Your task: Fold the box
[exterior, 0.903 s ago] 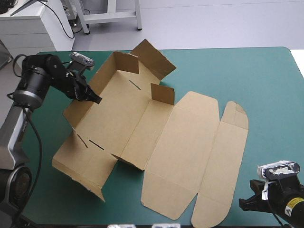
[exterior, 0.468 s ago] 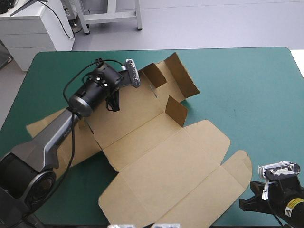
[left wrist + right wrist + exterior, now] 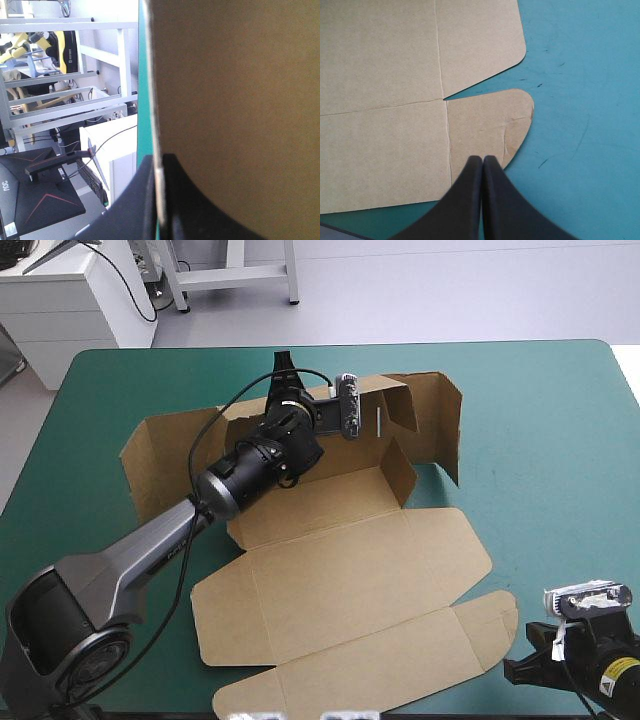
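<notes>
Box [image 3: 330, 502] is spread mid-desk [image 3: 545, 410], far walls raised, lid [image 3: 340, 585] flat toward the near edge. One raised wall [image 3: 235, 100] is gripped by the left pincer [image 3: 159, 167]. The right pincer [image 3: 482, 160] is clenched empty above the lid's rounded flap [image 3: 490, 127], bare desk beside it.

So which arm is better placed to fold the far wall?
Left, probably: the left tool is shut on the far wall of the box; the right tool is shut, empty, by the lid flap.
</notes>
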`<state>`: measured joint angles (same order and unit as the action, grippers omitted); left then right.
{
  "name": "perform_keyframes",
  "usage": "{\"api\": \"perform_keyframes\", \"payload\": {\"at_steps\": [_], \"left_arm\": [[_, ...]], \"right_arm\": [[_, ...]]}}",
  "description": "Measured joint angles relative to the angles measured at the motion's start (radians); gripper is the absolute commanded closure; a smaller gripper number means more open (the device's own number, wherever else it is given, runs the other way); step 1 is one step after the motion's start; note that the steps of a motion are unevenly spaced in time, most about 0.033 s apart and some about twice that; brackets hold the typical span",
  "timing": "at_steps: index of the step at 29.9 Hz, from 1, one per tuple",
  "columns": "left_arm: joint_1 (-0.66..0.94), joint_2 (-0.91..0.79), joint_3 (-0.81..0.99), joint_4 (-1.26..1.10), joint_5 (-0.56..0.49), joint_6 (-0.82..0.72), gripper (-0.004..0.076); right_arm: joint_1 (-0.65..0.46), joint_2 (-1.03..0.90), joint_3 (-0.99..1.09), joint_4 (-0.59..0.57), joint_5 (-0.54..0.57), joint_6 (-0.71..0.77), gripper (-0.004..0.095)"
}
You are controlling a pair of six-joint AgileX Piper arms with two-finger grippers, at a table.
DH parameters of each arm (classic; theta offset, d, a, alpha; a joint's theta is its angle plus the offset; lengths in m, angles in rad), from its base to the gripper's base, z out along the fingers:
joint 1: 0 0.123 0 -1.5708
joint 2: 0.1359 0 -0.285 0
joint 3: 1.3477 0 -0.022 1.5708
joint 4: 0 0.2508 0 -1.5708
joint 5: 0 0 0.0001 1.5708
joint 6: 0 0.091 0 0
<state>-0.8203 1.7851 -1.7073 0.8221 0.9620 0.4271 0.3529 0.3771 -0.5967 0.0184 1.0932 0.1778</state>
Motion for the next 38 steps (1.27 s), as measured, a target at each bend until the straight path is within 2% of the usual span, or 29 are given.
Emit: {"api": "perform_keyframes", "payload": {"at_steps": [5,11,18,27,30,35,38], "left_arm": [[-0.074,-0.015,0.096,0.189,-0.042,-0.175,0.0732],[-0.175,-0.1,0.324,0.476,-0.139,-0.476,0.0732],[-0.226,-0.186,0.553,0.746,-0.156,-0.702,0.0731],[-0.229,-0.181,0.603,0.835,-0.16,-0.752,0.0732],[-0.229,-0.172,0.604,0.857,-0.159,-0.755,0.0731],[-0.229,-0.167,0.605,0.864,-0.158,-0.755,0.0731],[-0.229,-0.167,0.605,0.866,-0.158,-0.755,0.0731]], "right_arm": [[0.0,0.0,0.0,0.0,0.0,0.0,0.0927],[0.0,0.0,0.0,0.0,-0.001,0.011,0.0927],[0.0,0.0,0.0,0.0,-0.038,0.022,0.0927],[0.0,0.056,-0.05,-0.018,-0.045,0.023,0.0927],[0.0,0.15,-0.122,-0.067,-0.047,0.021,0.0928],[0.0,0.358,-0.303,-0.191,-0.142,0.017,0.0929],[0.0,0.48,-0.424,-0.22,-0.167,-0.013,0.0929]]}}
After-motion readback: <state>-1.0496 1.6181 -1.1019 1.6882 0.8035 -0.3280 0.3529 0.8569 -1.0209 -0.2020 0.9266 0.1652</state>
